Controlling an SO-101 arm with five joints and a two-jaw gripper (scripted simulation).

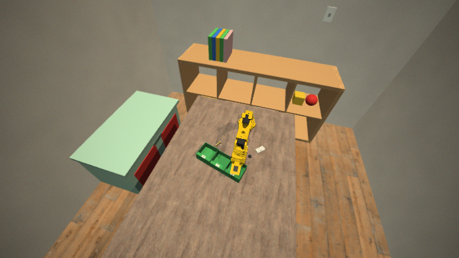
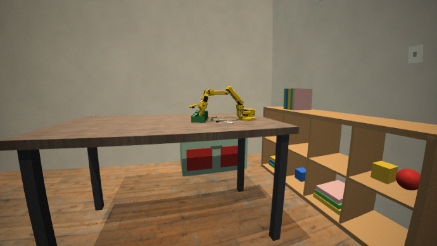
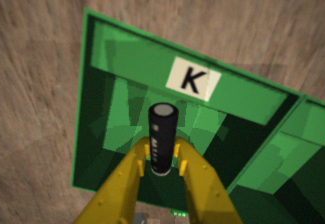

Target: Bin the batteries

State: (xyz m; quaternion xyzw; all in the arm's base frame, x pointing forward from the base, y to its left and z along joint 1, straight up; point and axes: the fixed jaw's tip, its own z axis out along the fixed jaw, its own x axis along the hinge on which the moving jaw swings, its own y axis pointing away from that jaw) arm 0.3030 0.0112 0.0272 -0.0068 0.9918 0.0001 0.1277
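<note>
My yellow gripper (image 3: 162, 165) is shut on a black battery (image 3: 162, 138) and holds it upright above the green bin marked K (image 3: 174, 135). The K label (image 3: 192, 80) sits on the bin's far rim. In the top view the arm (image 1: 241, 143) reaches over the right end of the row of green bins (image 1: 221, 161), with the gripper (image 1: 235, 169) over the K bin. In the exterior view the gripper (image 2: 201, 109) hangs over the bins (image 2: 199, 116).
A second green compartment (image 3: 294, 170) adjoins the K bin on the right. A small brass screw (image 1: 218, 143) lies behind the bins, a white domino (image 1: 260, 149) and a small dark thing (image 1: 249, 155) lie to the arm's right. A shelf (image 1: 261, 82) stands behind the table.
</note>
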